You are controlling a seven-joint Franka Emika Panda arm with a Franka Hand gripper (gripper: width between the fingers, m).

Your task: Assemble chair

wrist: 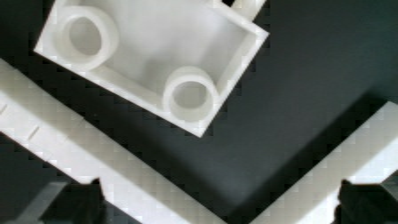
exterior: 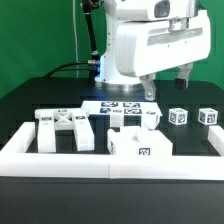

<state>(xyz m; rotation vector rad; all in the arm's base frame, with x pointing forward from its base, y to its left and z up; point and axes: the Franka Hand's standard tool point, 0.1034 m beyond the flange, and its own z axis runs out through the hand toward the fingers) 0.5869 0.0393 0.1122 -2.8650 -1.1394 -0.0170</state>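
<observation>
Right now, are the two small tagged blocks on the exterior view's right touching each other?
Apart. The exterior view shows a strip of dark table between the inner block and the outer block, which stand side by side.
</observation>
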